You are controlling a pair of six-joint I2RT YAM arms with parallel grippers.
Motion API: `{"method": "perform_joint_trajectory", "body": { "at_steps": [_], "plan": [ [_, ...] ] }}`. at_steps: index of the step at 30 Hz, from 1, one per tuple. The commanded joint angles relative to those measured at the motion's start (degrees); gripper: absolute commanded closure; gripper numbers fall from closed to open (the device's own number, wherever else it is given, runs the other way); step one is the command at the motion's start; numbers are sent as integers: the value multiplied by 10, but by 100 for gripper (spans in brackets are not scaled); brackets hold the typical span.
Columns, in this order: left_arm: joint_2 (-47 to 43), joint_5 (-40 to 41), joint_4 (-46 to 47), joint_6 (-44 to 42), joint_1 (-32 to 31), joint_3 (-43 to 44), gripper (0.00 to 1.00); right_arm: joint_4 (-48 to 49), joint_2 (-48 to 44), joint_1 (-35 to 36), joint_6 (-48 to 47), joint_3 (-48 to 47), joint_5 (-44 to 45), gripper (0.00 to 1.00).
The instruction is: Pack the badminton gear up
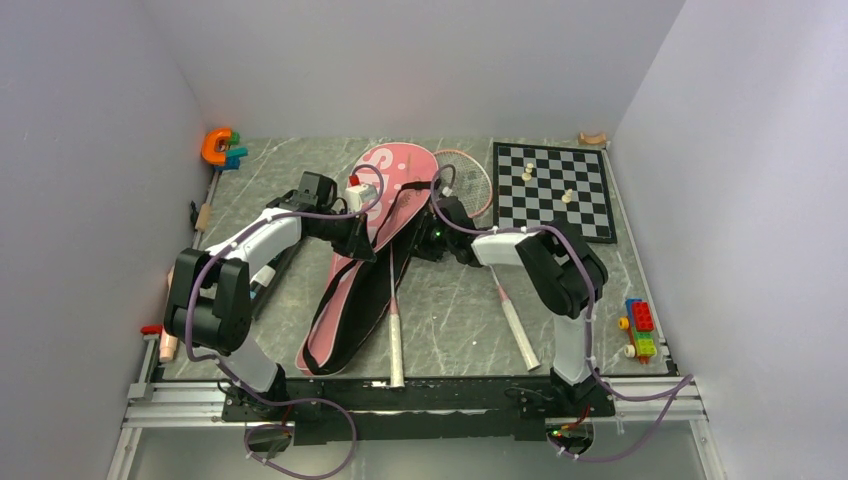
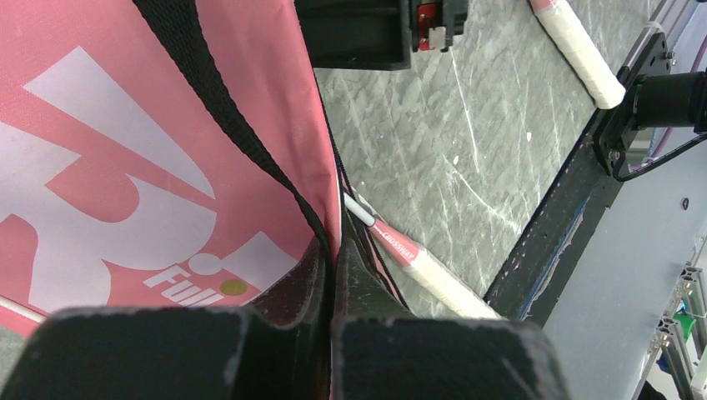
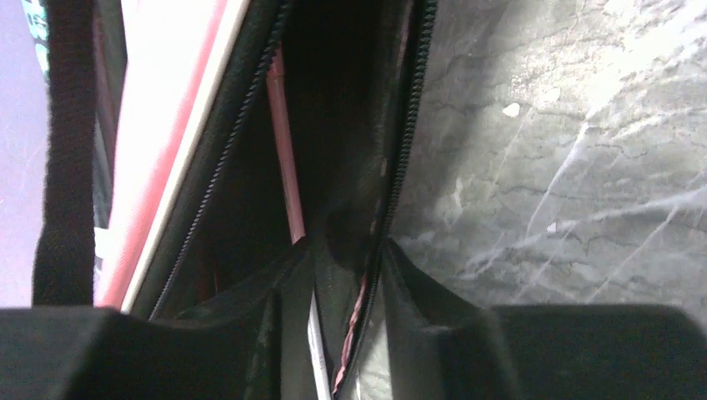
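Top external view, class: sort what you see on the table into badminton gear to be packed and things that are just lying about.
Belongs to the job:
pink racket bag
first racket, head inside the bag
second racket, lying on the table

Just lying about:
chessboard with pale pieces
orange and teal toy
coloured brick toy
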State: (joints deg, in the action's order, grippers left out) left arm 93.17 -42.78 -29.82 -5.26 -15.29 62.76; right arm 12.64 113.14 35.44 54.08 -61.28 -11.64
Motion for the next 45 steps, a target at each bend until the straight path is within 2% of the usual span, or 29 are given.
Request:
{"method": "perform_joint_trajectory", "body": {
  "at_steps": [1,4,7,13,21,22,23,25,27,32,37,41,45],
  "plan": [
    [-18,-33,-1,-14,1,17,100,31,20,-2,27,-10,-14,68],
    [-18,-30,3,-13,4,14,100,7,-1,-4,12,-17,-1,86],
    [-11,-27,7,-16,8,14,100,-27,-30,-15,-9,-42,5,100],
    [16,-15,8,-21,11,20,100,-95,-42,-42,-45,-84,11,100],
    [45,-31,24,-10,11,28,100,-115,4,-57,-51,-78,-13,100],
    [45,-34,28,-9,10,28,100,-119,8,-57,-52,-78,-14,99],
    [45,-36,32,-8,9,28,100,-123,9,-57,-55,-79,-13,92],
    [47,-37,36,-6,7,29,100,-146,2,-57,-61,-80,0,69],
    [50,-40,40,0,5,32,100,-160,-17,-57,-64,-70,15,54],
    [52,-44,51,6,-1,29,100,-152,-109,-39,-57,9,33,33],
    [54,-47,53,6,-5,25,100,-144,-176,33,-58,74,45,29],
    [50,-45,48,4,-5,27,100,-175,-187,106,-76,76,54,29],
    [47,-42,43,2,-5,32,100,-236,-184,150,-104,57,72,29]
  ]
}}
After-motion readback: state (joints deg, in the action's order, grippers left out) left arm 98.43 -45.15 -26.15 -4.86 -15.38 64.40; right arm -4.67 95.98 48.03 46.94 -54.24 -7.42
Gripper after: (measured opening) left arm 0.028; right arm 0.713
